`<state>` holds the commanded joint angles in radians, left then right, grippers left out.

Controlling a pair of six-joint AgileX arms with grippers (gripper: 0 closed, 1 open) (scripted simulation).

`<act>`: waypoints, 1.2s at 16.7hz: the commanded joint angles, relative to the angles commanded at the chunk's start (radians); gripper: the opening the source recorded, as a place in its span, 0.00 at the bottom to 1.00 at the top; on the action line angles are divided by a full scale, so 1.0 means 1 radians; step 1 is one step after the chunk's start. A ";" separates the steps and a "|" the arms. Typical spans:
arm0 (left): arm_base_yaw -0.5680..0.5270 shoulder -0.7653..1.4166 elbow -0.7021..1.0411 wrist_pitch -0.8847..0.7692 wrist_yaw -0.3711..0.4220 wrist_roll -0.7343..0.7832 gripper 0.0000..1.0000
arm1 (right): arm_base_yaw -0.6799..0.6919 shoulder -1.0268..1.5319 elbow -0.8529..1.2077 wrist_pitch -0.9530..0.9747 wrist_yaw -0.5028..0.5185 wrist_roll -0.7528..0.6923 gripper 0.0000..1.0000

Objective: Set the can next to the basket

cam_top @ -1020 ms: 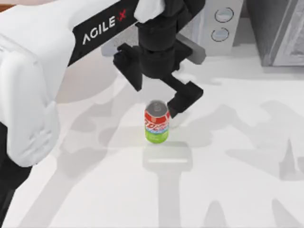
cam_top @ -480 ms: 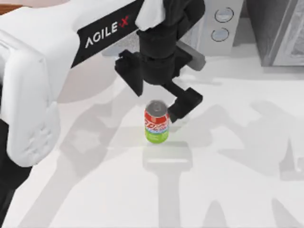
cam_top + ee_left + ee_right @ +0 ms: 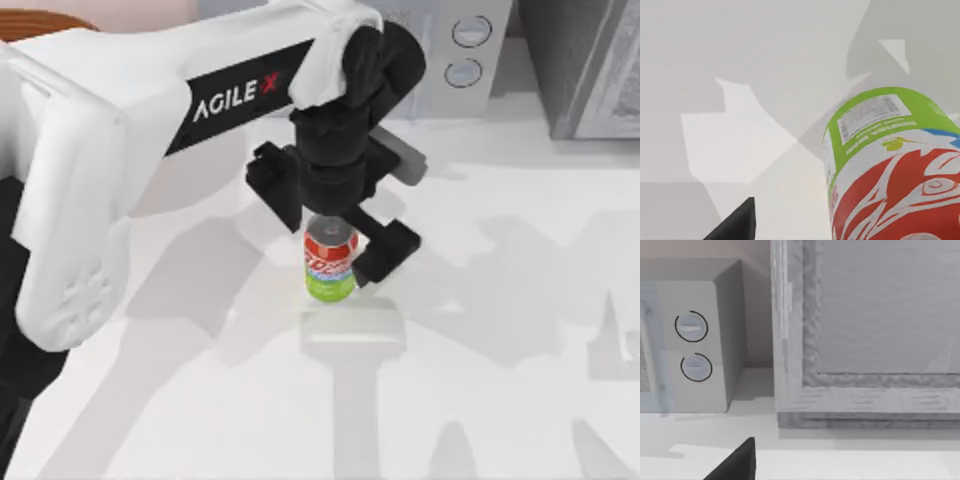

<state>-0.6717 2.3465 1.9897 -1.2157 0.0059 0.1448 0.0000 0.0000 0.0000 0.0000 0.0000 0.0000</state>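
Can red, white-lettered, blue-striped, green-based; black left gripper; white table

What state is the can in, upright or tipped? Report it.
Upright: the can stands on the table, silver top up, between the open left gripper's fingers.

**White table with a can and two grey units**

The table is plain white and crossed by soft grey shadows. The can stands upright on it near the middle. Along the far edge sit a grey box with two round dials and, at the right, a larger grey framed unit. At the far left corner, a brown curved edge shows.
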 joint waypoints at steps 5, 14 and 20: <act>0.000 0.000 0.000 0.000 0.000 0.000 0.77 | 0.000 0.000 0.000 0.000 0.000 0.000 1.00; 0.000 0.000 0.000 0.000 0.000 0.000 0.10 | 0.000 0.000 0.000 0.000 0.000 0.000 1.00; 0.000 0.000 0.000 0.000 0.000 0.000 0.00 | 0.000 0.000 0.000 0.000 0.000 0.000 1.00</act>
<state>-0.6717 2.3465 1.9897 -1.2157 0.0059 0.1448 0.0000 0.0000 0.0000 0.0000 0.0000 0.0000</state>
